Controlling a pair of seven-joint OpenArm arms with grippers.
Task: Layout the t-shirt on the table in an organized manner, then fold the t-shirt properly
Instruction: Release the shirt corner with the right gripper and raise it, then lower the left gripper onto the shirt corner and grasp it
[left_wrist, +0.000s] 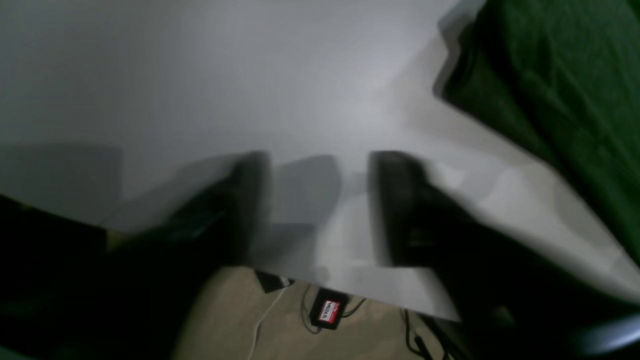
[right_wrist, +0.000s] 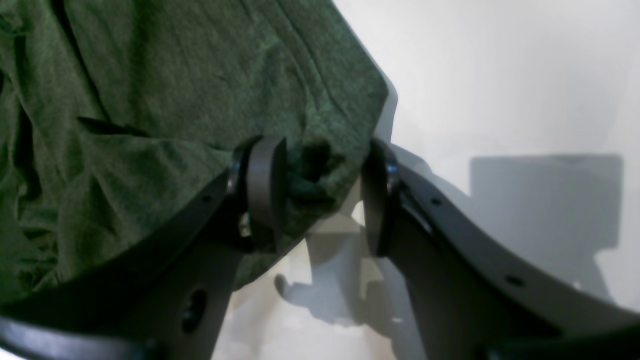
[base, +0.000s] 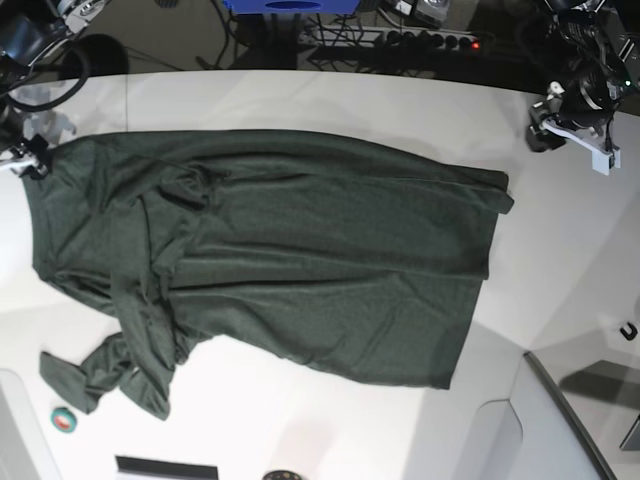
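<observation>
My right claw (right_wrist: 324, 195) stands part open around a bunched corner of the t-shirt (right_wrist: 165, 100), I judge to pull that edge taut for laying out. The rest of the shirt spreads away ahead and to that claw's left across the bench (base: 300, 95). My left claw (left_wrist: 315, 205) stands open over bare bench, holding nothing; the shirt lies off to its right.

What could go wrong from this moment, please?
1. The right tool is only part open around a small bunch, not gripping it, at the corner of the t-shirt; a pull may slip it free.
2. The sleeve lies crumpled; folding now would likely trap creases.
3. The left tool is open, off the cloth, so a one-sided pull may drag the shirt.
</observation>
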